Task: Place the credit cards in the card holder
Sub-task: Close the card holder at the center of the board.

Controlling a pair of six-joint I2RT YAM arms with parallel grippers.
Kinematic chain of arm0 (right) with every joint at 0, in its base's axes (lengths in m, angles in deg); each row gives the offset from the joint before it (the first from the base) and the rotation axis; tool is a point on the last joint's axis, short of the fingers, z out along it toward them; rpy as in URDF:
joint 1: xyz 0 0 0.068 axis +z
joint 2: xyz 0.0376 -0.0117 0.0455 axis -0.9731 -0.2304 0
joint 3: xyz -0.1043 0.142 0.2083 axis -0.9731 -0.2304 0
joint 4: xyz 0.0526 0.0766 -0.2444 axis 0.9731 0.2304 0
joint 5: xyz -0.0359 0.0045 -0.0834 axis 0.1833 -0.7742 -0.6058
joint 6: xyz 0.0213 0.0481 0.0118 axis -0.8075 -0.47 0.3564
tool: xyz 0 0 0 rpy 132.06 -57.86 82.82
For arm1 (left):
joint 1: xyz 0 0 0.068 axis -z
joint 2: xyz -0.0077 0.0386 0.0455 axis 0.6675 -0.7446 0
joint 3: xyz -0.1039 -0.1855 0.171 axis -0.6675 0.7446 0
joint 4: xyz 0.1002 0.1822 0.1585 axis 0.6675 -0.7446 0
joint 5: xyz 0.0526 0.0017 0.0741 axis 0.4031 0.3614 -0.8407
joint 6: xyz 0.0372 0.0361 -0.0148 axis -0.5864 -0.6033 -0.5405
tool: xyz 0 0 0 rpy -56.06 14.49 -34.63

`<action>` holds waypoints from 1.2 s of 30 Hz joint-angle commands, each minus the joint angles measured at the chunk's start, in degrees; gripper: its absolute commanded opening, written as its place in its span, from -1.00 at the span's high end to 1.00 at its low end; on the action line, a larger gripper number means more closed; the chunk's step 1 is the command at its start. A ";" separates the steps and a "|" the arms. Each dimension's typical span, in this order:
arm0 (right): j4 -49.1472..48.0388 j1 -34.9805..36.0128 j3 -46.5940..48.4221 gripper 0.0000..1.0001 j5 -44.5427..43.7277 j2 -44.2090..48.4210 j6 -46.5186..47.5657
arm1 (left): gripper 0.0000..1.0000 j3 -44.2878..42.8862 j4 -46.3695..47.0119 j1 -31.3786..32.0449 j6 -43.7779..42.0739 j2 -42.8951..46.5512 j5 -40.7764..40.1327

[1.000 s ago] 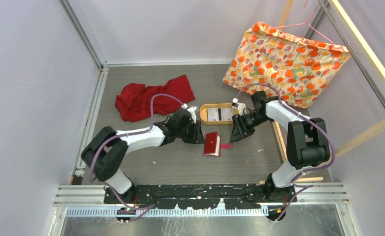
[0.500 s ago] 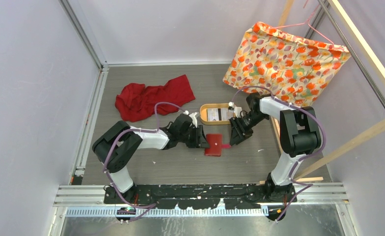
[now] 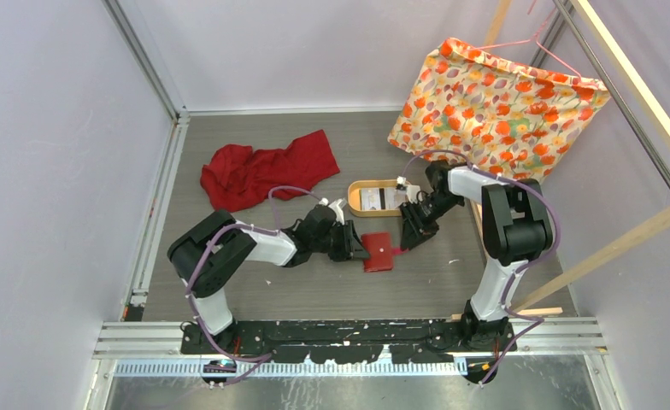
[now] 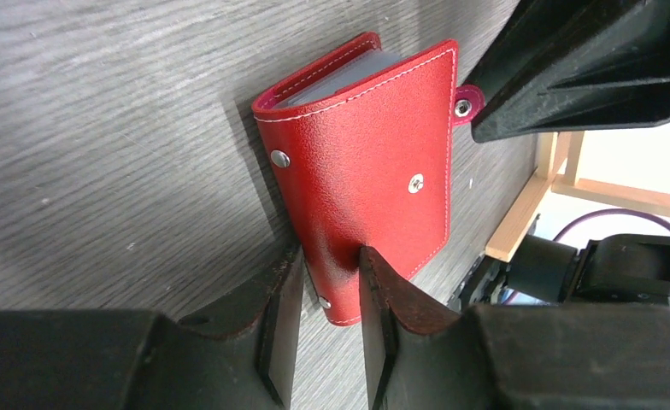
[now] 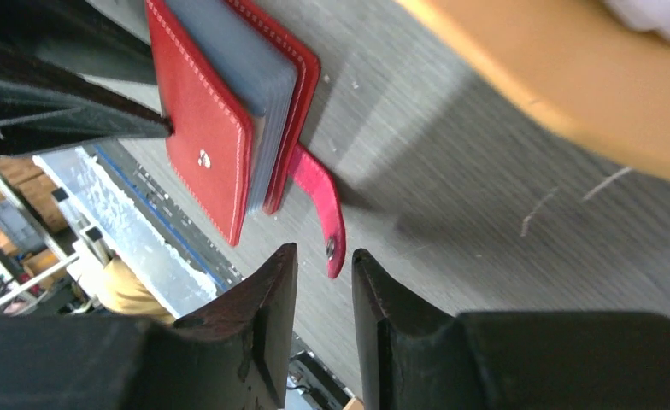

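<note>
The red card holder stands part-raised on the grey table, in front of the oval wooden tray. The credit cards lie in that tray. My left gripper is shut on the near edge of the card holder's cover, as the left wrist view shows. Grey inner pockets show between the covers. My right gripper is narrowly open, and the tip of the snap tab hangs between its fingertips without clear contact.
A crumpled red cloth lies at the back left. A floral cloth hangs on a hanger at the back right. A wooden strip runs along the table's right side, next to the right arm.
My left gripper has moved right and taken hold of the card holder, which has shifted right and tilted up. My right gripper has come down to the snap tab.
</note>
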 commanded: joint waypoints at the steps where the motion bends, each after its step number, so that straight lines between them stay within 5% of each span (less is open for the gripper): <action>1: -5.46 -1.61 -0.89 0.27 -3.31 4.98 -3.34 | 0.42 2.95 3.66 1.99 6.43 -2.82 -3.67; 12: -5.96 -6.22 -2.73 0.15 -1.10 8.43 -0.71 | 0.58 7.44 19.47 10.43 30.07 -10.15 -19.76; 24: -11.83 -8.13 -5.39 0.19 -4.33 9.76 -0.83 | 0.59 6.22 21.03 12.91 32.21 -12.39 -23.88; 36: -12.48 -9.97 -3.15 0.40 2.50 4.39 -1.99 | 0.58 5.85 21.92 13.33 32.36 -13.48 -23.53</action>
